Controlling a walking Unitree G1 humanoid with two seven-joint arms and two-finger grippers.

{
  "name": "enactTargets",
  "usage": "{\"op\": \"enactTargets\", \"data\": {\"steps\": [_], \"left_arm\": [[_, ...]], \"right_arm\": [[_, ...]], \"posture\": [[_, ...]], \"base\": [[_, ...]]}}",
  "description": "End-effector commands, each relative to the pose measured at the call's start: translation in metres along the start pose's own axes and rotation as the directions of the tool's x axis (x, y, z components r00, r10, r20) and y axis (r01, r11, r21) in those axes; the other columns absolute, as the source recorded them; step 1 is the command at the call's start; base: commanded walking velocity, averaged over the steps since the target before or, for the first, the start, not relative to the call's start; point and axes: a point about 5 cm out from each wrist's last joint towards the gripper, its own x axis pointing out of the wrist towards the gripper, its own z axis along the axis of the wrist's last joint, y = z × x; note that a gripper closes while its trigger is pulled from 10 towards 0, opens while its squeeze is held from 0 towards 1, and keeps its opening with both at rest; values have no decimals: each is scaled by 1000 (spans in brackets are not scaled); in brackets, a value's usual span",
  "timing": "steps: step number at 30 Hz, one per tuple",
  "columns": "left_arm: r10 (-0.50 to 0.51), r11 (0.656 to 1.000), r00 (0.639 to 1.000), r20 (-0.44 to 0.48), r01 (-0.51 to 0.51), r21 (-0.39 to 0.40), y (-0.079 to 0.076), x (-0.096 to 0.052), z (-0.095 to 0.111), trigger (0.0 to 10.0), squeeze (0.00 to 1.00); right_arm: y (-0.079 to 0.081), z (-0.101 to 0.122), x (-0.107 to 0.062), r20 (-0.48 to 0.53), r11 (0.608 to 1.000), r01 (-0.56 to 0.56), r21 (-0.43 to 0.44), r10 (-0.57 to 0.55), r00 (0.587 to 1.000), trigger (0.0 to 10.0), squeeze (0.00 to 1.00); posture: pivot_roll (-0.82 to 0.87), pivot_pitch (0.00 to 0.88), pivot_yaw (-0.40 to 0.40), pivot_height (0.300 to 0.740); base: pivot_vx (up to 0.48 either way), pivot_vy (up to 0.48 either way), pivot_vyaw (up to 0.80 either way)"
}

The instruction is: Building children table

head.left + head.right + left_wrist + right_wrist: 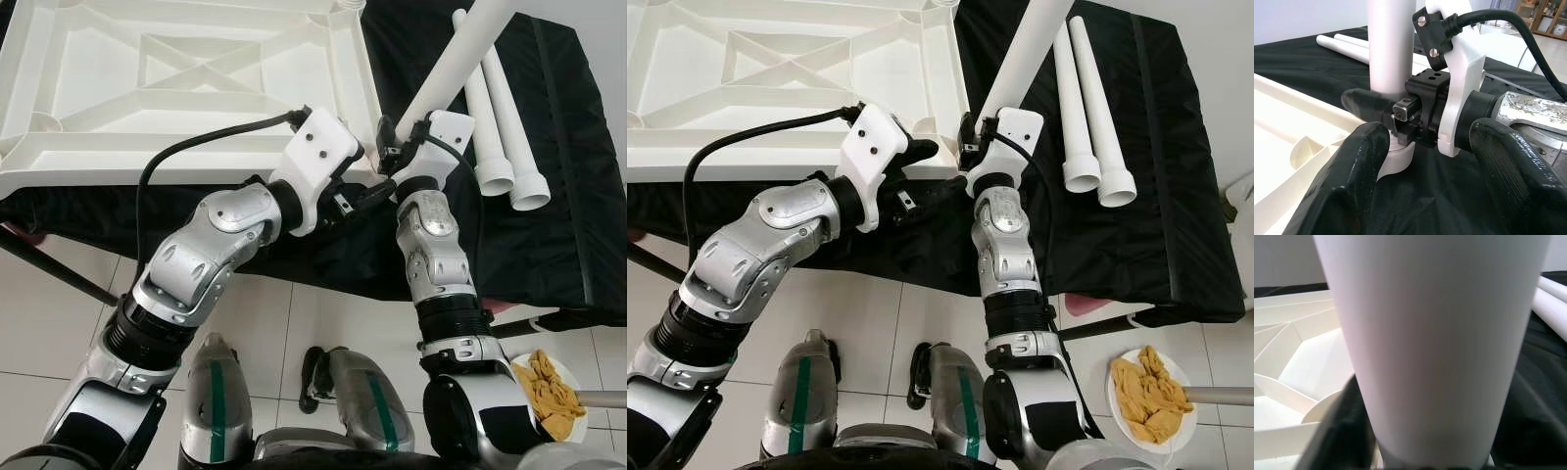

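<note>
The white table top lies upside down on a black cloth. At its near right corner a white table leg stands tilted, threaded end down at the corner socket. My right gripper is shut on that leg just above the threaded end; the leg is very close in the right wrist view. My left gripper is open right beside it, its fingers spread either side of the right gripper's black body and holding nothing.
Two spare white legs lie side by side on the black cloth to the right. On the tiled floor at the lower right is a white plate with something yellow. A dark bar slants under the cloth on the left.
</note>
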Motion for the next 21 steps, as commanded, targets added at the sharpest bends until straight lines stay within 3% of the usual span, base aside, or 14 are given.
{"op": "enactTargets", "data": {"steps": [1, 11, 12, 13, 14, 17, 21], "left_arm": [[-71, 997, 997, 0, 71, 8, -6, 2, 0, 10000, 0], [-73, 997, 997, 2, 73, 8, -7, 3, 0, 10000, 0], [-73, 997, 997, 2, 73, 10, -7, 3, 0, 10000, 0], [-73, 997, 997, 2, 73, 10, -7, 3, 0, 10000, 0], [-73, 997, 997, 2, 73, 10, -7, 3, 0, 10000, 0], [-72, 997, 997, 1, 72, 10, -7, 3, 0, 10000, 0], [-72, 997, 997, 1, 72, 11, -6, 2, 0, 10000, 0]], "right_arm": [[-7, -2, -3, -12, 1000, 16, 10, -16, 1000, 10000, 1000], [-19, 5, -1, 14, 999, -37, 17, 37, 999, 10000, 1000], [-23, 7, 0, 14, 995, -99, 17, 99, 995, 10000, 914], [-23, 7, 0, 14, 995, -99, 17, 99, 995, 10000, 914], [-26, 8, 1, 16, 987, -159, 22, 158, 987, 10000, 0], [-27, 9, 1, 18, 980, -198, 24, 198, 980, 10000, 0], [-43, 14, 3, 0, 925, -380, -16, 380, 925, 10000, 0]], "posture": [[120, 5, -120, 740], [116, 5, -123, 740], [116, 6, -121, 740], [116, 6, -121, 740], [115, 6, -120, 740], [115, 6, -120, 740], [116, 9, -117, 740]], "base": [[0, 0, 0], [0, 0, 0], [0, 0, 0], [0, 0, 0], [0, 0, 0], [0, 0, 0], [0, 0, 0]]}}
